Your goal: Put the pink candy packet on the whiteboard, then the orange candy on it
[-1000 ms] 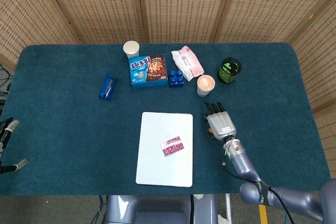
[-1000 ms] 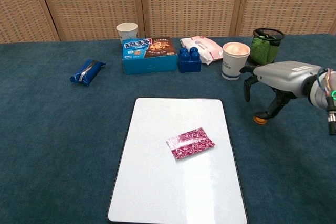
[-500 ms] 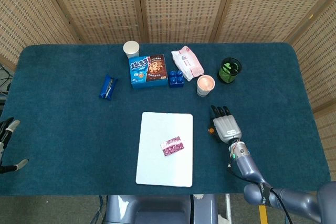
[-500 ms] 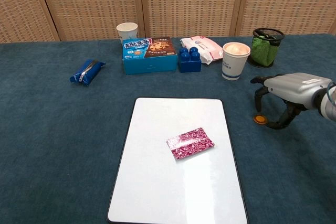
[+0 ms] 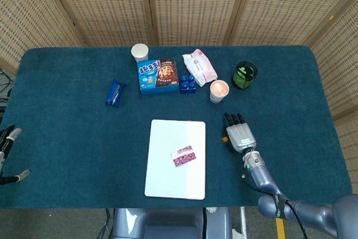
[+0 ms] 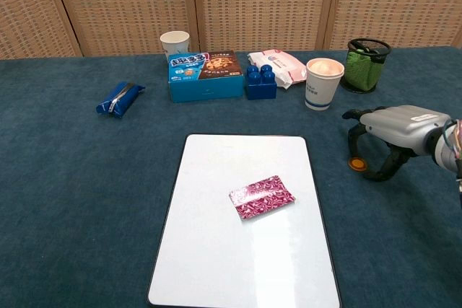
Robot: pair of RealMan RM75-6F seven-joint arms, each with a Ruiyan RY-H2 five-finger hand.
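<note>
The pink candy packet point(image 5: 184, 156) point(image 6: 261, 196) lies flat on the whiteboard point(image 5: 168, 183) point(image 6: 216, 265), a little right of its middle. Just right of the board, the small round orange candy point(image 5: 225, 139) point(image 6: 354, 164) rests on the blue cloth. My right hand point(image 5: 240, 134) point(image 6: 393, 126) arches low over the candy, fingers curved down and apart. One fingertip stands right at the candy and the thumb is on its other side; the candy still lies on the table. Only a little of my left hand point(image 5: 4, 138) shows at the far left edge, fingers apart and holding nothing.
Behind the board stand a paper cup point(image 6: 322, 82), a blue block point(image 6: 260, 82), a biscuit box point(image 6: 206, 74), a white cup point(image 6: 175, 42), a pink wipes pack point(image 6: 281, 65) and a green mesh holder point(image 6: 364, 65). A blue packet point(image 6: 119, 99) lies at the left.
My right hand has dropped lower and shifted slightly right, closing in around the orange candy. The candy, the pink packet and the left hand have not moved.
</note>
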